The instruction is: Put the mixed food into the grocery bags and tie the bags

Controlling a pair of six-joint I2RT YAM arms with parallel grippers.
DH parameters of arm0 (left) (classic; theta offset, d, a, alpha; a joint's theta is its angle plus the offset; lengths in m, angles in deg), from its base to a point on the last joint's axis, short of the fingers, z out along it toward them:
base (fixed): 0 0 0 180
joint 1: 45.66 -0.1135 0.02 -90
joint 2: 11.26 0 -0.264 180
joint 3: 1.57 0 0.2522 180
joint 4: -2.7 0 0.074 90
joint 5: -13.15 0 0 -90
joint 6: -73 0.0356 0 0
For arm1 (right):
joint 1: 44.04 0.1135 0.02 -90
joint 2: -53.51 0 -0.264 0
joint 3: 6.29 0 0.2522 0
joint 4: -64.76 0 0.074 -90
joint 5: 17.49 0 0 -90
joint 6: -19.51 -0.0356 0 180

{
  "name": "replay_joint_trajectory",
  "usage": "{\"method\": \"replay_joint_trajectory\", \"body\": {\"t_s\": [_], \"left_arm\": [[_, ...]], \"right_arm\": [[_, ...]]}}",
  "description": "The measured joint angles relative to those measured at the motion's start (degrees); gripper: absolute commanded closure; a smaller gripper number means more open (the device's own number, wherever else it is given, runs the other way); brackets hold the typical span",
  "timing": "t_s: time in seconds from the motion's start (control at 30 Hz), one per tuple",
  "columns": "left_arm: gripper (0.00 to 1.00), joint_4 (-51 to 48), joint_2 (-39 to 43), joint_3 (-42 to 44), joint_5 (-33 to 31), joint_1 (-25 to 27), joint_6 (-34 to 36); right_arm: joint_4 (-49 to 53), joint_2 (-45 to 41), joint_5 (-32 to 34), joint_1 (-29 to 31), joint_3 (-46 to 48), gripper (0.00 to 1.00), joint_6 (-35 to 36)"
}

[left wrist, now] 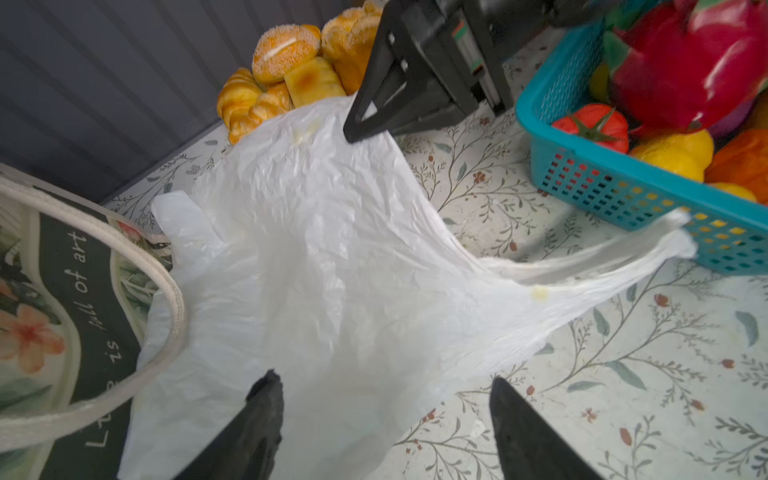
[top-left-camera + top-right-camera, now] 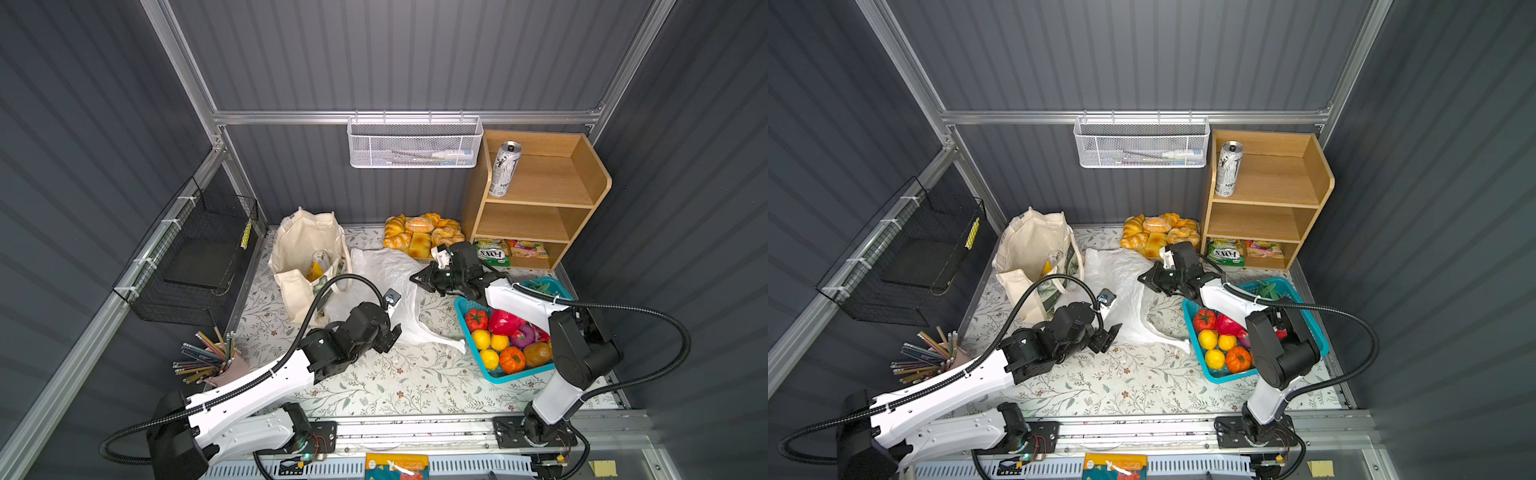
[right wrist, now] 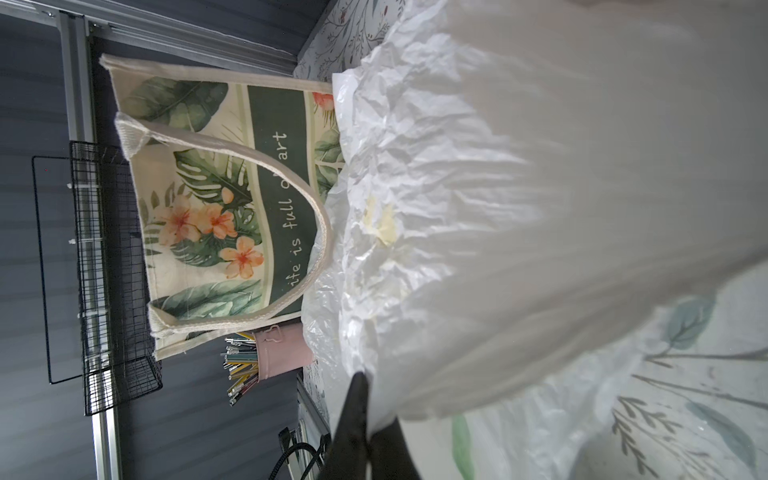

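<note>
Plastic bag (image 2: 384, 282): long axis far-left to near-right, handles (image 1: 602, 257) pointing at basket (image 1: 623, 195). Right gripper (image 2: 415, 279) clamps far edge; left gripper (image 1: 384, 378) fingers apart over near edge.

Cream tote (image 2: 299, 245) with dark-green floral print; translucent white plastic bag (image 2: 382, 270); turquoise basket (image 2: 509, 377); leaf-patterned tablecloth (image 2: 395, 386).

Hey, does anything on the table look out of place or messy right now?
The plastic bag lies crumpled beside the tote, not opened, and carries small yellowish stains. Nothing else looks spilled.
</note>
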Motion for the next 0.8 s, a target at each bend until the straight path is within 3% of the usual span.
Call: {"method": "replay_joint_trajectory", "body": {"t_s": [0.23,0.63,0.7,0.77,0.8], "left_arm": [[0.2,2.3,-10.6,-8.2,1.3,0.0,0.0],[0.22,12.0,-25.5,-9.1,-3.3,0.1,-2.8],[0.31,13.2,-27.6,-10.5,-5.0,0.1,-3.5],[0.51,14.6,-29.2,-11.7,-6.7,0.1,-4.5],[0.68,15.3,-29.8,-12.1,-7.4,0.1,-4.7]], "right_arm": [[0.1,-0.6,0.0,0.9,0.0,1.0,0.5],[0.2,-0.6,0.0,1.4,0.0,1.0,0.5],[0.5,-0.6,0.2,1.6,0.0,1.0,0.4],[0.6,-0.6,0.4,1.5,0.0,1.0,0.2],[0.4,-0.6,0.7,1.5,0.0,0.99,0.0]]}}
